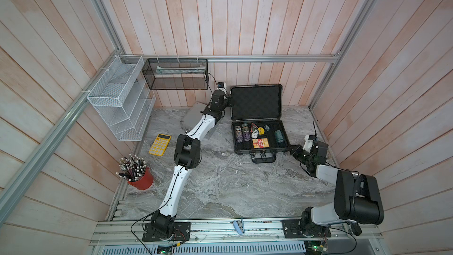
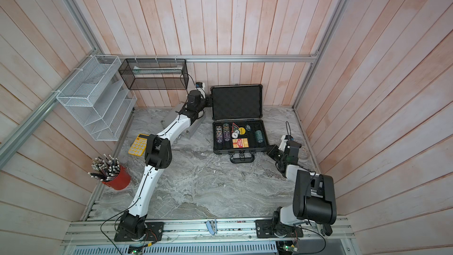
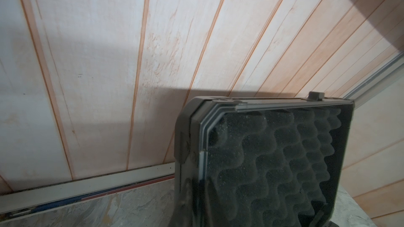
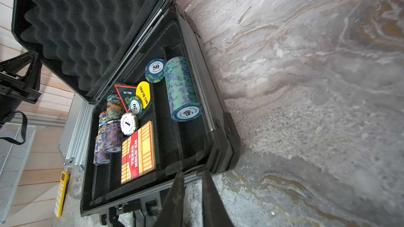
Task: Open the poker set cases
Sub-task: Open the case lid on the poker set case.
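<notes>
**While the dark case gapes, the silver one lies half hidden**

Though both top views take in the whole table, the left arm (image 1: pixel 193 133) crosses the silver case (image 1: pixel 192 115) left of centre, so whether it is open cannot be told. The dark case (image 1: pixel 256 101) (image 2: pixel 236 101) sits right of centre with its lid upright. The left gripper (image 1: pixel 229 101) meets the lid's left edge, its finger gap unreadable. The right gripper (image 1: pixel 292 149) is at the tray's lower right corner. A yellow calculator (image 1: pixel 160 144), red pencil cup (image 1: pixel 142 180), black mesh basket (image 1: pixel 175 74) and white wire rack (image 1: pixel 120 99) line the left side.

In the left wrist view, the dark case (image 3: pixel 273 160) fills the lower right, cut off below. The fingers are mere blur.

In the right wrist view, the right gripper (image 4: pixel 192 174) shows fingers (image 4: pixel 175 197) drawn close at the tray's corner. The silver case (image 4: pixel 74 132) is a sliver at left.
</notes>
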